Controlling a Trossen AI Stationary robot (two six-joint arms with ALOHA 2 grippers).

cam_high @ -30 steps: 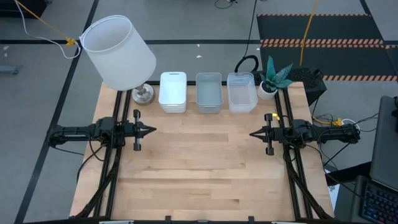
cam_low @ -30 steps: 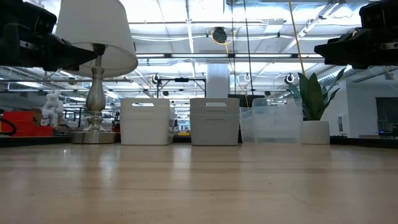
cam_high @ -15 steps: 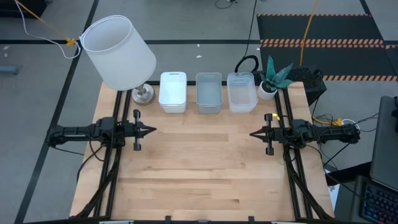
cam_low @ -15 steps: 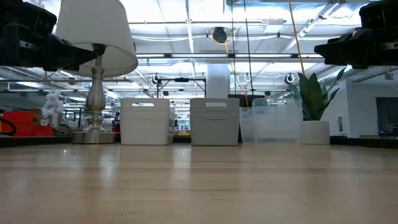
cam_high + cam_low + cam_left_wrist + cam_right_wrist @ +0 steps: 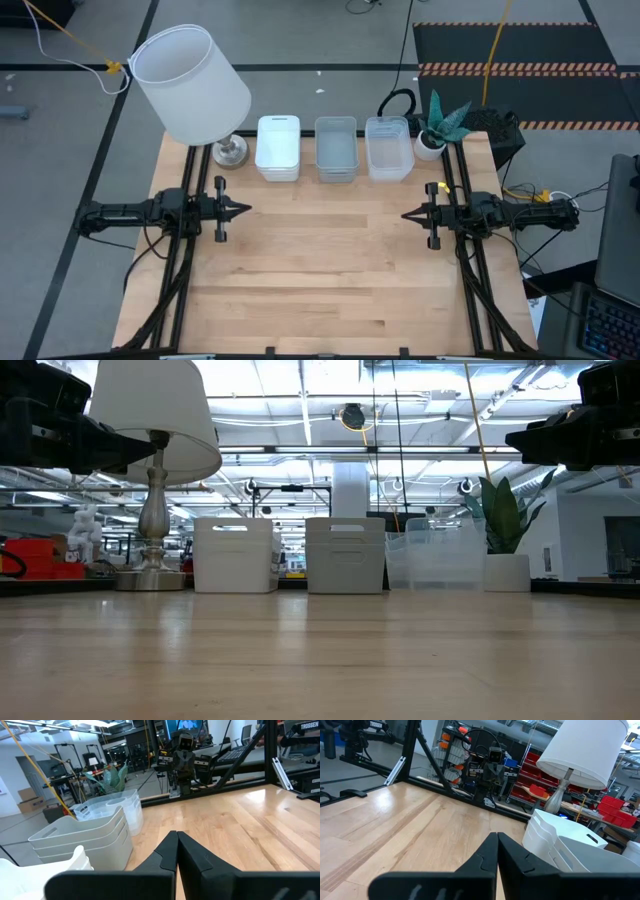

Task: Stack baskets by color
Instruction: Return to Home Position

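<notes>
1. Three basket stacks are lined along the far edge of the table [image 5: 320, 290]. At left, beside the lamp [image 5: 190, 85], is the white stack [image 5: 278, 148]; the grey stack [image 5: 336, 150] is in the middle; the clear stack [image 5: 388, 148] is at right, beside the potted plant [image 5: 438, 125].
2. Sorting is judged finished; only parking of the arms is left.
3. Over the table's left side the left gripper [image 5: 243, 210] is held, and over its right side the right gripper [image 5: 407, 214]. Their tips face each other, well apart from the stacks. Fingers of both are pressed together, with nothing held.
4. For a clean home pose, wrists are to be kept level and fingers closed, with no swing toward the back row or the lamp.
5. Bin count per stack cannot be confirmed from above. Three rims are made out on the grey stack in the left wrist view only. Layers of the clear stack are hard to separate.
6. In the left wrist view the white stack is cut off. In the right wrist view the clear stack is almost wholly cut off. In the low view both arms are cropped at the upper corners.
</notes>
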